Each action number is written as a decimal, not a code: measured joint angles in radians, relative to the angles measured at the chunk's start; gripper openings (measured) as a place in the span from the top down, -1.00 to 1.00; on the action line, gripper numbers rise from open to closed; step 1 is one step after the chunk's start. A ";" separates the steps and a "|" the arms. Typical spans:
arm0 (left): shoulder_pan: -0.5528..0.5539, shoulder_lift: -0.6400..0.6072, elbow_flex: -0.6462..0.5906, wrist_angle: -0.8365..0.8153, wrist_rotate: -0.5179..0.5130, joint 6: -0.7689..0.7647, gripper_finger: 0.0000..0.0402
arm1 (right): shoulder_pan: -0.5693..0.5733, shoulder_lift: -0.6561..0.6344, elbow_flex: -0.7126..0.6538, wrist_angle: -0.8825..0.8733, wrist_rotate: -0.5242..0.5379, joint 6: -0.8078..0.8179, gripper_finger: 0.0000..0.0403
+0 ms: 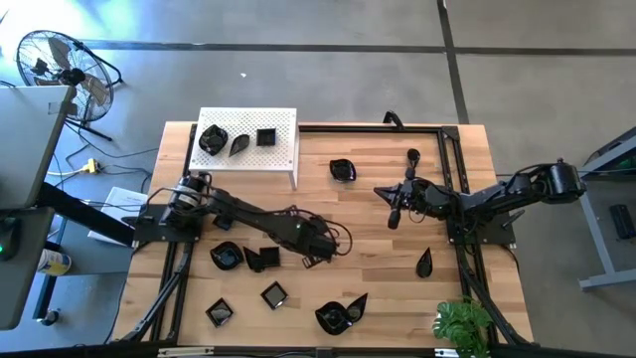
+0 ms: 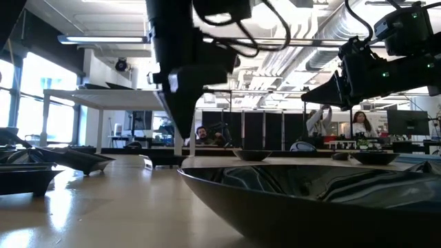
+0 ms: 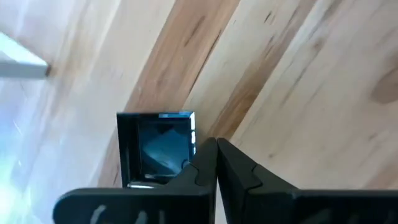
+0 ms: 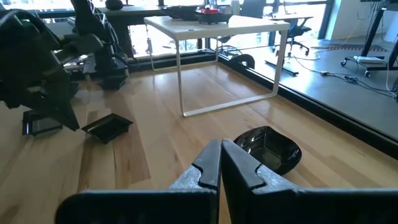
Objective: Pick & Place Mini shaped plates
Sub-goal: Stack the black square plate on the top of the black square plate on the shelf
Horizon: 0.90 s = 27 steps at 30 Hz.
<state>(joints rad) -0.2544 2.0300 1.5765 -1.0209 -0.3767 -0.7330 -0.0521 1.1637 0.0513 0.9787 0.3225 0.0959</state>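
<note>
While the left gripper (image 3: 216,163) stands low over the table (image 1: 378,288) with its jaws pressed together, item one, a square plate (image 3: 158,146), lies flat just beside and partly under one jaw

- Grip status: no rim of the square plate shows between the jaws. They appear to meet in the air above it, not at its wall, so I judge the plate is not secured.
- Right gripper (image 4: 221,163): jaws together, empty, held above the boards. A wavy round plate (image 4: 268,148) sits just ahead of it, apart from the tips.
- Teardrop plate (image 1: 424,264): on the boards between the right gripper and the table's near edge, well apart.
- White stand (image 1: 283,154): far beyond the left gripper, back toward that arm's base; three plates already rest on its top.
- Further plates: several lie loose between the left gripper and the table's near edge.

Risks from here:
1. A lift now would likely come up empty, because the jaws are shut above the plate.
2. If the jaws do catch a sliver of the glossy rim, the plate may slip or swing out on the way to the stand.
3. A sideways move lower down could shove the square plate across the boards into its neighbours.
4. Reopening too low could knock the plate askew
</note>
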 joint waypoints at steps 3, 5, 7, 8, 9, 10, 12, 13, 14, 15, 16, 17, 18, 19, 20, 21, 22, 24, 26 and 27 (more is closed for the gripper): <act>0.000 0.000 0.009 -0.009 0.000 0.013 0.99 | 0.000 0.000 0.000 0.000 -0.003 0.000 1.00; 0.000 0.000 0.008 -0.035 -0.007 0.014 0.99 | 0.000 0.000 0.000 0.000 -0.010 0.000 1.00; 0.000 0.000 0.008 -0.085 -0.018 0.013 0.98 | 0.000 0.000 0.000 0.002 -0.016 0.000 0.99; 0.000 0.000 0.008 -0.102 -0.018 0.014 0.97 | 0.000 0.000 0.000 0.003 -0.017 0.000 0.99; 0.000 0.000 0.008 -0.113 -0.019 0.014 0.94 | 0.000 0.000 0.000 0.003 -0.016 0.000 0.99; 0.001 0.000 0.008 -0.116 -0.020 0.014 0.91 | 0.000 0.000 0.000 0.002 -0.016 0.000 1.00; 0.006 0.000 0.008 -0.100 -0.019 0.022 0.83 | 0.000 0.000 0.000 0.003 -0.019 0.000 1.00; 0.007 0.000 0.008 -0.097 -0.021 0.022 0.79 | 0.000 0.000 0.000 0.003 -0.022 0.000 0.99; 0.007 0.000 0.008 -0.100 -0.027 0.022 0.75 | 0.000 0.000 0.000 0.003 -0.023 0.000 0.99; 0.007 0.000 0.008 -0.101 -0.035 0.030 0.70 | 0.000 0.000 0.000 0.003 -0.023 0.000 0.99; 0.007 0.000 0.006 -0.097 -0.043 0.044 0.67 | 0.000 0.000 0.000 0.003 -0.023 0.000 0.99; 0.006 -0.001 -0.003 -0.084 -0.051 0.055 0.63 | 0.000 0.000 0.000 0.003 -0.024 0.000 0.99; 0.006 -0.003 -0.017 -0.064 -0.053 0.063 0.61 | 0.000 0.000 0.000 0.003 -0.026 0.000 1.00; 0.006 -0.003 -0.036 -0.038 -0.053 0.072 0.59 | 0.000 0.000 0.000 0.003 -0.027 -0.001 1.00; 0.006 -0.003 -0.059 -0.008 -0.049 0.077 0.57 | 0.000 0.000 0.000 0.003 -0.032 -0.002 1.00; 0.006 -0.002 -0.081 0.020 -0.043 0.083 0.56 | 0.000 0.000 0.000 0.003 -0.039 -0.002 0.99; 0.006 -0.002 -0.102 0.044 -0.035 0.084 0.56 | 0.000 0.000 0.000 0.002 -0.044 -0.003 0.99; 0.005 -0.007 -0.142 0.094 -0.031 0.082 0.56 | 0.000 0.000 0.000 0.002 -0.050 -0.003 0.99; -0.001 -0.032 -0.183 0.114 -0.029 0.073 0.55 | 0.000 0.000 0.000 -0.001 -0.050 -0.002 1.00; -0.002 -0.047 -0.199 0.135 -0.028 0.069 0.55 | 0.000 0.000 0.000 -0.002 -0.050 -0.001 1.00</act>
<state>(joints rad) -0.2567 1.9828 1.3770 -0.8855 -0.4051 -0.6635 -0.0521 1.1637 0.0513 0.9765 0.2729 0.0948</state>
